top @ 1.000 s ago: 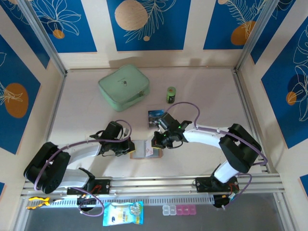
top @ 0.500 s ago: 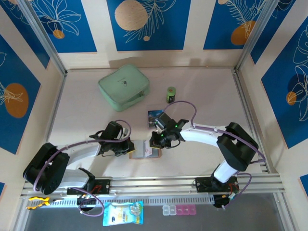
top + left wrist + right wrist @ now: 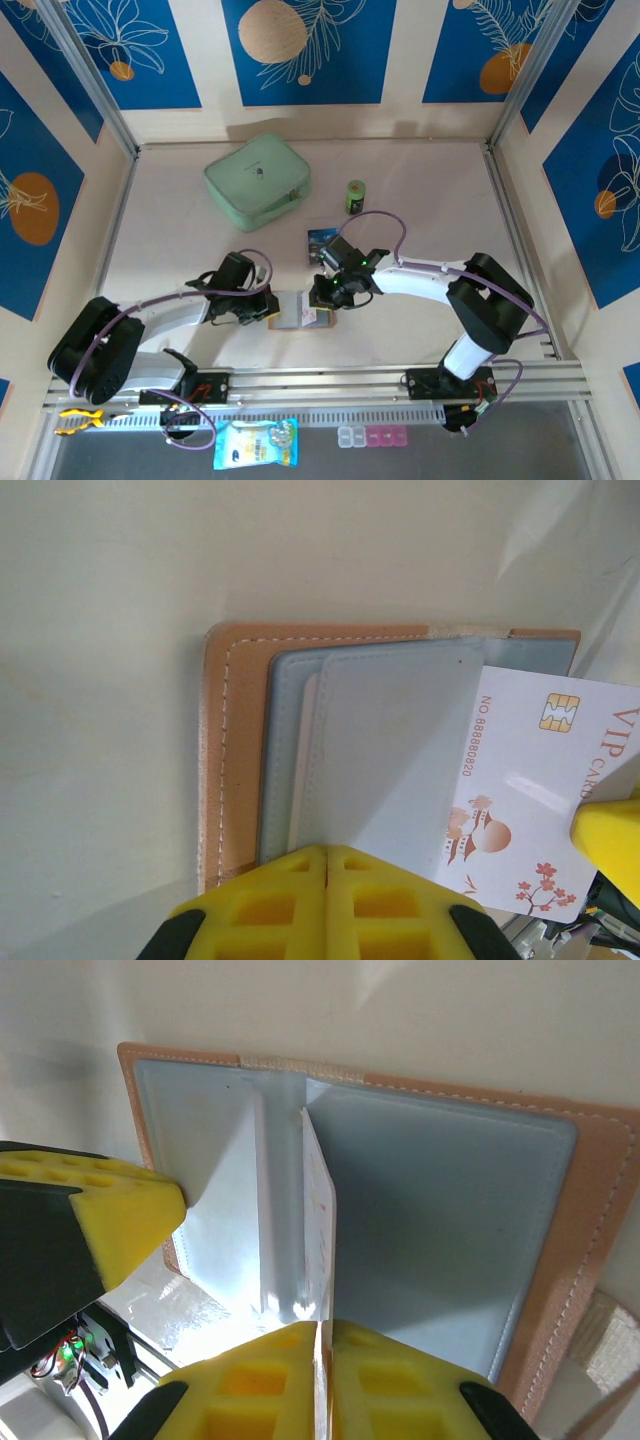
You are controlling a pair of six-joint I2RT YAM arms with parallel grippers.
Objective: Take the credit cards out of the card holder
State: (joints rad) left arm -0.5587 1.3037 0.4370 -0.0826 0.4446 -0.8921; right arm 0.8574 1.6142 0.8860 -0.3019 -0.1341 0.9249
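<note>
The tan leather card holder (image 3: 300, 316) lies open on the pale counter (image 3: 420, 200), near its front edge and between the two arms. The left hand (image 3: 272, 306) has its yellow pads (image 3: 290, 905) pressed together on the lower edge of a grey inner pocket flap (image 3: 390, 750), which stands lifted off the stitched leather cover (image 3: 232, 750). The right hand (image 3: 325, 297) is clamped on a white card (image 3: 520, 780) printed with a chip, a number and "VIP CARD". Seen edge-on in the right wrist view, that card (image 3: 320, 1210) runs into the narrow slit between the yellow fingertips (image 3: 395, 1375) and stands partly out of the grey pocket (image 3: 450, 1230). A blue card (image 3: 322, 243) lies flat on the counter just behind the holder. Farther back sit a mint-green zip case (image 3: 257, 182) and a small green canister (image 3: 355, 196).
</note>
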